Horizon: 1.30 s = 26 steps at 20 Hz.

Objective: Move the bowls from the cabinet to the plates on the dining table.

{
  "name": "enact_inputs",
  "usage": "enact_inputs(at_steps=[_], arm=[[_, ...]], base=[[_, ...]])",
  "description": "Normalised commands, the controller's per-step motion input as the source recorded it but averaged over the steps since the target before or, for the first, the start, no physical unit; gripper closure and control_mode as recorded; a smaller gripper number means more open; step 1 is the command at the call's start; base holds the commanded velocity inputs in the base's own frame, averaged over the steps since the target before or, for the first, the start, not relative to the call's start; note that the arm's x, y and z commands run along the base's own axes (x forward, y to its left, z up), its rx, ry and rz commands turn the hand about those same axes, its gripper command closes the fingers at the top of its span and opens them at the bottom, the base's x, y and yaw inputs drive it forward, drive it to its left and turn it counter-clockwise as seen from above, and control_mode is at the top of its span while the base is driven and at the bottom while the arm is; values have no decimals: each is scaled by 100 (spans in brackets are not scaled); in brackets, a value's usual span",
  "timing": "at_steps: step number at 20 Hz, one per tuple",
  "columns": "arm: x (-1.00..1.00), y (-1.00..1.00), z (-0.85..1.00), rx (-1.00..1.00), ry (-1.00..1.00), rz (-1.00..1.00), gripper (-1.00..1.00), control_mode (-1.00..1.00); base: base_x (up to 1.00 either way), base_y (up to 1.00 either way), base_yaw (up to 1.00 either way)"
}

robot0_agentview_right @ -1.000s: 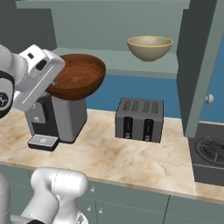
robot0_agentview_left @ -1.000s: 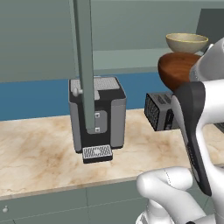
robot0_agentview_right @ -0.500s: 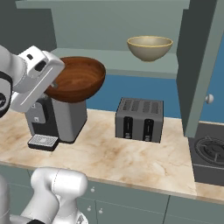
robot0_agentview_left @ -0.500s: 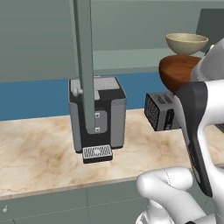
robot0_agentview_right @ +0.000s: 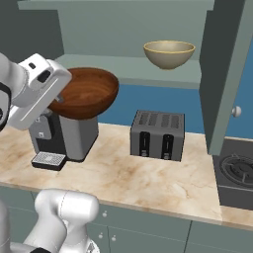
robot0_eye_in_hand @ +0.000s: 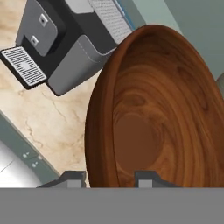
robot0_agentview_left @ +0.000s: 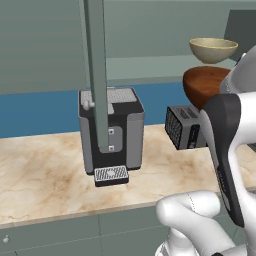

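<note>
Toaster (robot0_agentview_right: 157,135) right of coffee machine (robot0_agentview_right: 64,136)

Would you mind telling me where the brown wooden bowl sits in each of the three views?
Left base view: brown wooden bowl at right edge, above the toaster.
Right base view: left of centre, over the coffee machine.
Hand view: spans the right and centre, gripped at its rim.
Shared landmark: the coffee machine.

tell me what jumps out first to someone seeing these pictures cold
The glossy dark reddish-brown wooden bowl stands out first: the white arm's gripper is shut on its rim, holding it in the air above the grey coffee machine on the marble worktop. Next comes the pale yellowish-olive bowl, sitting alone on the open grey-green cabinet's shelf, above the dark grey four-slot toaster.
</note>
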Motion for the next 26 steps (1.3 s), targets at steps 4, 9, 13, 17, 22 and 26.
enact_inputs(at_steps=[4, 9, 13, 17, 22, 26], arm=[[0, 0, 0, 0, 0, 0, 100, 100], [0, 0, 0, 0, 0, 0, 100, 100], [0, 0, 0, 0, 0, 0, 100, 100], [0, 0, 0, 0, 0, 0, 100, 100], [0, 0, 0, 0, 0, 0, 100, 100], [0, 0, 0, 0, 0, 0, 100, 100]], base=[[-22, 0, 0], [-39, 0, 0], [-55, 0, 0], [-53, 0, 0], [-46, 5, 1], [-42, 19, 10]])
